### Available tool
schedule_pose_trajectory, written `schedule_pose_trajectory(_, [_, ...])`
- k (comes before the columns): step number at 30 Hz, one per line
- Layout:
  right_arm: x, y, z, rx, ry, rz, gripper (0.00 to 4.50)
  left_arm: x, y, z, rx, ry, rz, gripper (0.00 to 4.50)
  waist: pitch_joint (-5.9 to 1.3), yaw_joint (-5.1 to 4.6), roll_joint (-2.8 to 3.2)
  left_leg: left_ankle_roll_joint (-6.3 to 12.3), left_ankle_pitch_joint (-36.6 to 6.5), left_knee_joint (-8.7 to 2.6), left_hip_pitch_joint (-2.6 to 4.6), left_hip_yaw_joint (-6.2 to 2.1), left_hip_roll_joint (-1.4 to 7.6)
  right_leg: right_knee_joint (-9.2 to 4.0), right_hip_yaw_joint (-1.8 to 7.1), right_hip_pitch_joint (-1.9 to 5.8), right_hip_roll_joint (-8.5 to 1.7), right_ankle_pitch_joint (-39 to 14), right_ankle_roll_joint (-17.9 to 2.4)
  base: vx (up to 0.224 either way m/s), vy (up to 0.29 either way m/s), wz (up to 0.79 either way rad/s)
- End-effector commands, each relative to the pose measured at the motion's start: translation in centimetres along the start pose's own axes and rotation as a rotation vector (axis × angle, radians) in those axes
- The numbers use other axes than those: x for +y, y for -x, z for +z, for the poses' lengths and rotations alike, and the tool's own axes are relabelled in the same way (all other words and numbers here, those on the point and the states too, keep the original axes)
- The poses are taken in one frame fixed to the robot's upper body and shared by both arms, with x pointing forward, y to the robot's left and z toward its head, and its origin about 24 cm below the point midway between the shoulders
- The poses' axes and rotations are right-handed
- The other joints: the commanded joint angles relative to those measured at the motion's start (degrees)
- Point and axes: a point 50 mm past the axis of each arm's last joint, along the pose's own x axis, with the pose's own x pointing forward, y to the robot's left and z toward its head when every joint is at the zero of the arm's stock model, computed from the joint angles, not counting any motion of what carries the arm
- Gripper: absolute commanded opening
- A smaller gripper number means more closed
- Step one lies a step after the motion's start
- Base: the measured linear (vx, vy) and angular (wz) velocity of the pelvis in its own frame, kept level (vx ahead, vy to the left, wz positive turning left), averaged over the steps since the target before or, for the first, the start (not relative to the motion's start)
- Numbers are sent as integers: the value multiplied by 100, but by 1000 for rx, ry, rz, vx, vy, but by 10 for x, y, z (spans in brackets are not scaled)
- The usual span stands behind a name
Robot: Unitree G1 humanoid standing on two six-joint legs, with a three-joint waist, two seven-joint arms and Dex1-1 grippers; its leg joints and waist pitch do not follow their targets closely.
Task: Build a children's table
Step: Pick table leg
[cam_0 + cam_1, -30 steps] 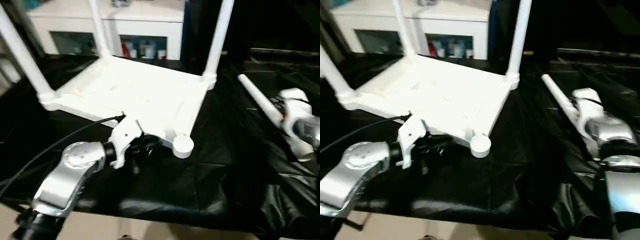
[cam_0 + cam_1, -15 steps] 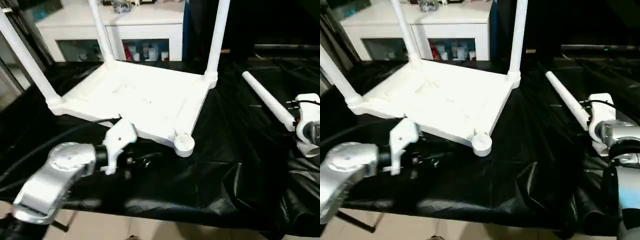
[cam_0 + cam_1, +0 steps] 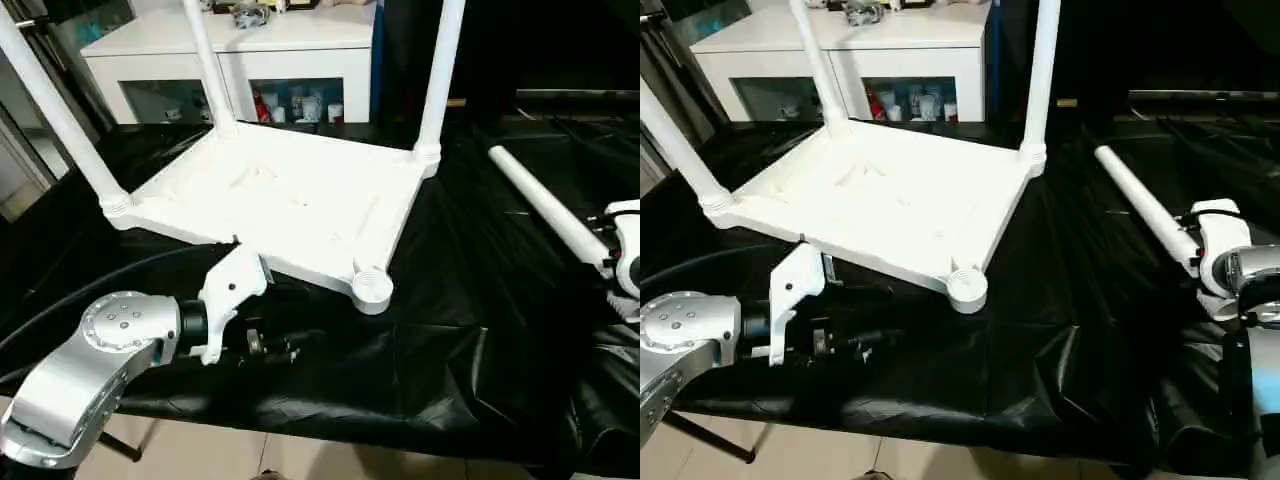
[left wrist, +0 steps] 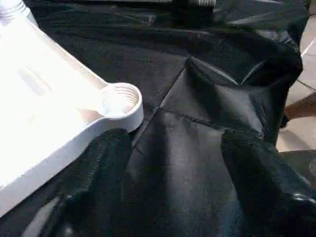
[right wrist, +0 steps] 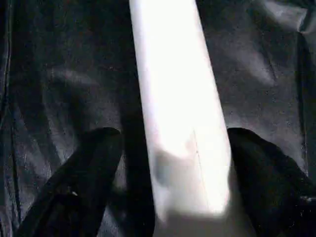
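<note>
The white tabletop [image 3: 290, 195] lies underside up on the black cloth. Three white legs stand upright in its corner sockets, at the left [image 3: 60, 115], the back [image 3: 205, 65] and the right [image 3: 440, 70]. The near corner socket [image 3: 372, 288] is empty. A loose leg [image 3: 545, 205] lies on the cloth to the right. My right gripper [image 5: 180, 143] is at its near end, open, one finger [image 5: 94, 168] on each side of it. My left gripper [image 4: 175, 140] is open and holds nothing, just short of the empty socket [image 4: 121, 98].
A white glass-doored cabinet [image 3: 250, 60] stands behind the table. The black cloth [image 3: 480, 340] is creased and bunched at the right front. The table's front edge [image 3: 300, 425] runs close below my left arm, with pale floor beyond. A black cable [image 3: 90, 290] trails along my left arm.
My left gripper has drawn back from the tabletop's near edge and its fingers have spread. The head camera's view has shifted only slightly. The loose leg has not moved.
</note>
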Motion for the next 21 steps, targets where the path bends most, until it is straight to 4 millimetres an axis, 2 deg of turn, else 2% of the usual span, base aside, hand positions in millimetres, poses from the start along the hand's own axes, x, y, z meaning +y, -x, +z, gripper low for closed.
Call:
schedule_pose_trajectory(1, [1, 1, 3, 10, 20, 14, 335, 0, 6, -1, 24, 7, 12, 375, -369, 49, -224, 260, -1405, -331, 59, -137, 209, -483, 194, 221, -351, -2023, -1298, 0, 0, 0])
schedule_pose_trajectory(2, [1, 2, 4, 13, 26, 16, 313, -1, 7, -2, 31, 9, 7, 397, -368, 50, -243, 265, -1391, -328, 56, -134, 207, -484, 193, 219, -355, -2065, -1280, 0, 0, 0])
schedule_pose_trajectory(3, [1, 2, 4, 13, 26, 16, 313, -1, 7, -2, 31, 9, 7, 397, -364, 51, -236, 260, -1397, -330, 54, -134, 206, -488, 194, 213, -351, -2084, -1272, 0, 0, 0])
schedule_pose_trajectory(4, [1, 2, 4, 15, 29, 18, 303, -2, 7, -2, 34, 15, 5, 405, -362, 53, -268, 265, -1358, -332, 52, -133, 210, -485, 199, 215, -353, -2087, -1250, 0, 0, 0])
schedule_pose_trajectory(5, [1, 2, 4, 17, 30, 19, 294, -3, 7, -2, 32, 17, 7, 413, -357, 45, -326, 275, -1336, -331, 50, -119, 206, -502, 201, 212, -349, -2101, -1233, 0, 0, 0])
schedule_pose_trajectory(6, [1, 3, 5, 15, 22, 15, 278, -2, 6, -1, 23, 21, 17, 430, -363, 68, -312, 270, -1280, -330, 51, -128, 210, -480, 204, 214, -358, -2106, -1228, 0, 0, 0])
schedule_pose_trajectory(7, [1, 3, 5, 14, 20, 13, 278, -2, 6, -1, 21, 22, 21, 430, -355, 66, -328, 269, -1284, -328, 50, -119, 209, -498, 205, 205, -352, -2130, -1217, 0, 0, 0])
schedule_pose_trajectory(9, [1, 3, 5, 11, 17, 11, 257, -1, 5, 0, 14, 20, 33, 446, -354, 71, -322, 244, -1280, -333, 54, -122, 215, -489, 207, 202, -346, -2098, -1212, 0, 0, 0])
schedule_pose_trajectory(10, [0, 3, 6, -6, -7, 1, 257, 2, 4, -1, 17, 25, 55, 446, -355, 67, -361, 212, -1304, -343, 61, -123, 224, -481, 212, 204, -348, -2069, -1206, 0, 0, 0])
schedule_pose_trajectory(11, [0, 3, 6, -13, -18, -3, 235, 2, 5, -1, 20, 26, 62, 450, -353, 67, -353, 193, -1319, -345, 68, -122, 224, -488, 214, 199, -346, -2064, -1203, 0, 0, 0])
schedule_pose_trajectory(13, [-1, 2, 8, -71, -111, -22, 226, 7, 4, -3, 20, 22, 102, 450, -348, 54, -400, 160, -1319, -354, 74, -115, 223, -490, 221, 205, -345, -1974, -1199, 0, 0, 0])
schedule_pose_trajectory(15, [-1, 1, 8, -88, -145, -22, 212, 11, 4, -3, 12, 25, 127, 450, -353, 57, -405, 150, -1288, -347, 69, -114, 217, -477, 219, 212, -345, -1897, -1197, 0, 0, 0])
schedule_pose_trajectory(16, [0, 0, 6, -94, -174, -13, 204, 15, 2, -2, -7, 29, 153, 450, -354, 53, -378, 148, -1285, -339, 69, -111, 211, -477, 217, 206, -341, -1888, -1206, 0, 0, 0])
schedule_pose_trajectory(17, [1, -1, 5, -94, -183, -8, 197, 17, 2, -1, -16, 30, 163, 450, -349, 36, -409, 167, -1277, -332, 68, -93, 193, -492, 219, 212, -328, -1880, -1189, 0, 0, 0])
schedule_pose_trajectory(21, [4, -4, -1, -83, -203, 16, 188, 25, -2, 1, -40, 38, 191, 450, -363, 38, -393, 186, -1180, -322, 61, -98, 199, -478, 213, 219, -328, -1775, -1218, 0, 0, 0])
